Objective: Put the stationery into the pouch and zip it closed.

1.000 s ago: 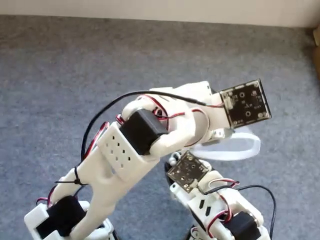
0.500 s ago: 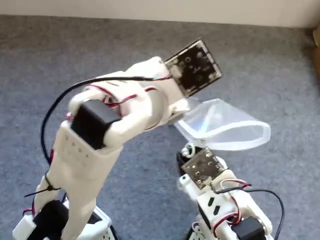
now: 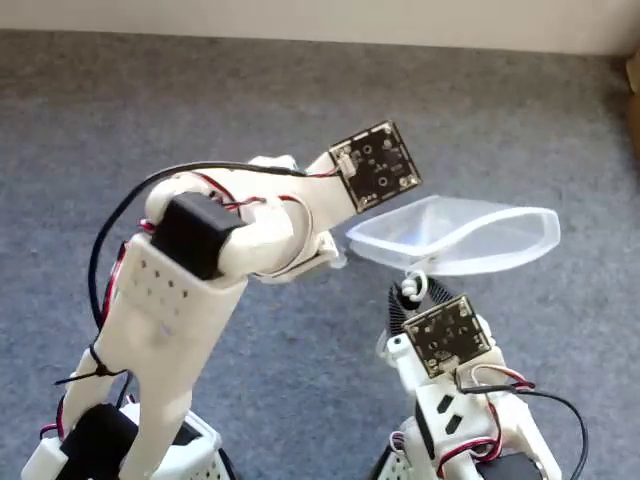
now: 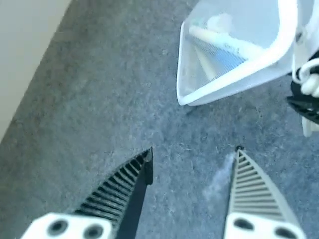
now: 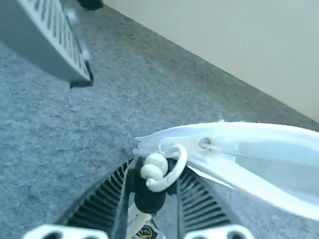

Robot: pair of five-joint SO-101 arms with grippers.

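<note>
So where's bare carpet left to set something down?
Free: carpet between pouch and wall, and outboard of the left arm. Crowded: beside the pouch, between left end effector and right end effector gripping the zip pull.

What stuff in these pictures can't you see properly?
- The stationery inside the pouch, left wrist view: the cloudy wall blurs it, so it is just pale stick shapes and I cannot tell the kinds.
- The pouch's far end, right wrist view: cut off by the picture's edge.
- How far the zip is closed: the right gripper pinches the zip pull, but the teeth are too small to follow.
</note>
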